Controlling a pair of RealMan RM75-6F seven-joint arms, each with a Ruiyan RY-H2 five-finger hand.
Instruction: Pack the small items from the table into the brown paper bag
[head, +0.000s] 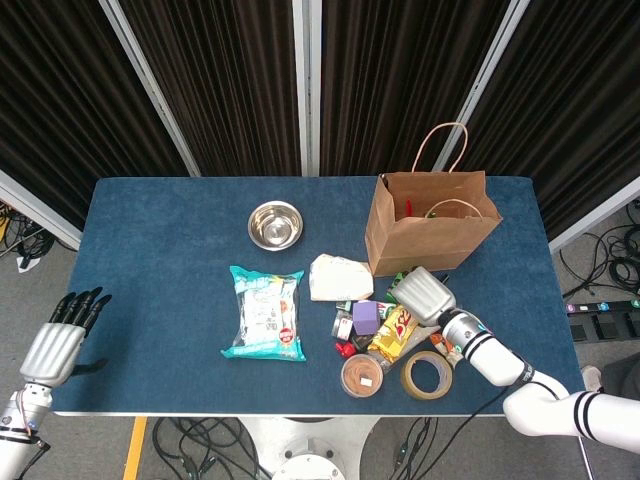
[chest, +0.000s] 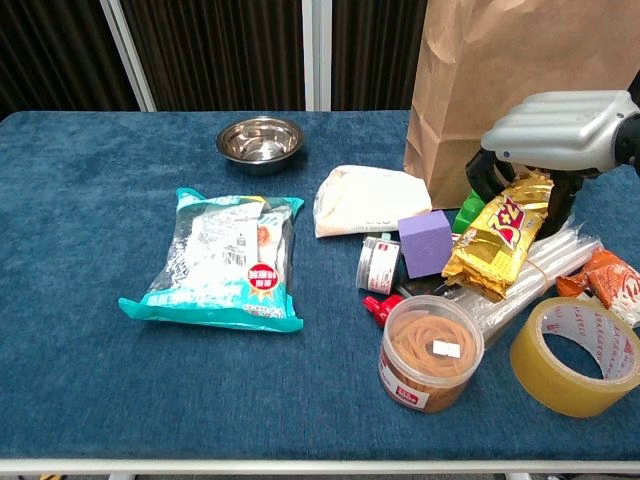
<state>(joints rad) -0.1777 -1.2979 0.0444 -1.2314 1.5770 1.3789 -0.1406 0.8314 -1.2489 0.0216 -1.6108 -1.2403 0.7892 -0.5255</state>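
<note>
We see the brown paper bag (head: 430, 222) standing upright and open at the far right of the table, its twisted handles up. Just in front of it lies our cluster of small items. The gold snack packet (chest: 497, 236) is tilted, its upper end raised in the right hand (chest: 553, 136). Beside it sit a purple cube (chest: 427, 243), a small jar (chest: 377, 263), a clear tub of rubber bands (chest: 430, 352) and a tape roll (chest: 577, 355). A white pouch (chest: 367, 199) and a teal snack bag (chest: 227, 258) lie further left.
</note>
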